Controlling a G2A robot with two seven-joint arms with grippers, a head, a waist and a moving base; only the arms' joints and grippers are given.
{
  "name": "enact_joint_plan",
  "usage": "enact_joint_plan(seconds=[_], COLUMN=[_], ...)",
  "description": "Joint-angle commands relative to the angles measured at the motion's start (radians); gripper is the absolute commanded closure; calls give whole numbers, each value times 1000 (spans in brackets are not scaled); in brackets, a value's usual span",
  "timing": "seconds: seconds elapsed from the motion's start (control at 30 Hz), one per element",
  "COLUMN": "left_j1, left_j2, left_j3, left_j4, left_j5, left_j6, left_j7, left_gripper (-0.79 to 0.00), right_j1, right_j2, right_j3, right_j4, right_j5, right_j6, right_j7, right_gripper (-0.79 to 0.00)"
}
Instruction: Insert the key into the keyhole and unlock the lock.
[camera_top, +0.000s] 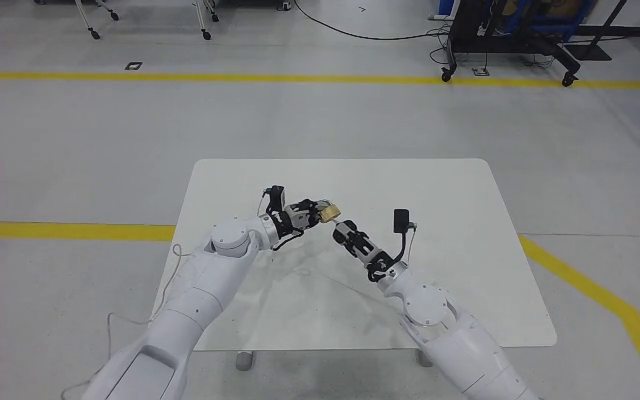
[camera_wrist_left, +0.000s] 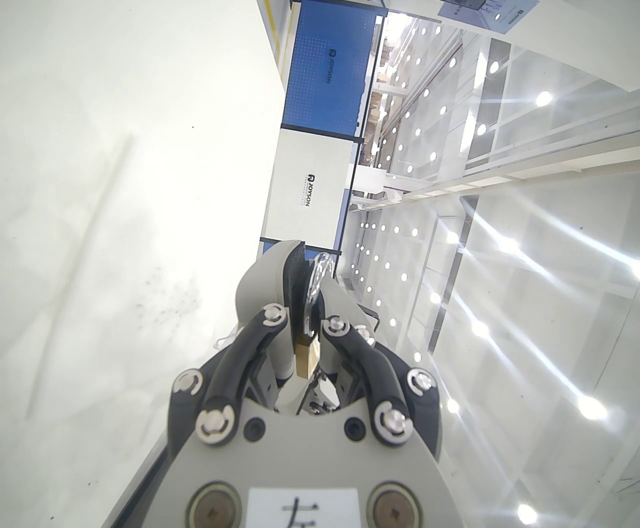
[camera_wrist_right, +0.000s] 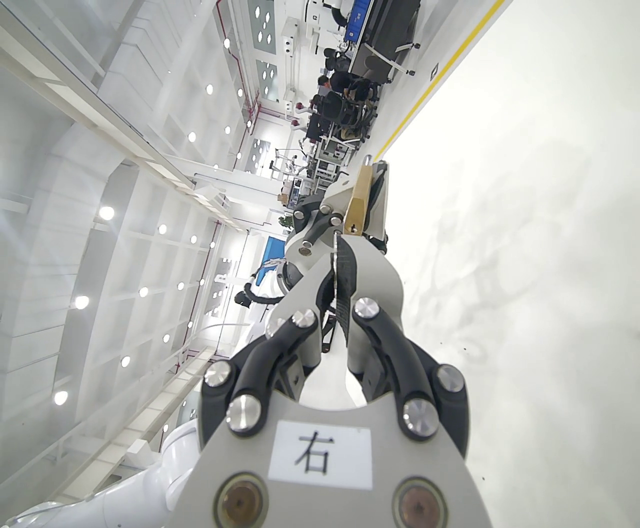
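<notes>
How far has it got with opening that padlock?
Done: the left pincer holds the brass lock up off the table, and the right pincer grips the key. In hand: the key's tip sits right at the lock's keyhole end; whether it is inside, I cannot tell. Left: pushing it fully in, turning it, and springing the lock open.

Print-wise: the left gripper has a white sticker with one black character on its base, and the right gripper has a matching sticker. Off in the room, a blue panel and a white panel each carry a logo line.
</notes>
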Motion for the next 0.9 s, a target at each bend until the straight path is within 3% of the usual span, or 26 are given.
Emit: enact_joint_plan(seconds=[0.0, 0.87], left_j1=[0, 29], left_j2=[-1, -4], left_j3=[-2, -31], left_j4=[1, -34], left_j5=[1, 44], left_j6=[-4, -33], left_j7=[1, 6], left_gripper=[0, 0], right_j1=[2, 18], right_j2=[-3, -35], right_j3=[-1, 15], right_j4=[4, 65], right_j5=[4, 105], right_j6=[1, -28], right_j7=[-2, 21], right_gripper=[0, 0])
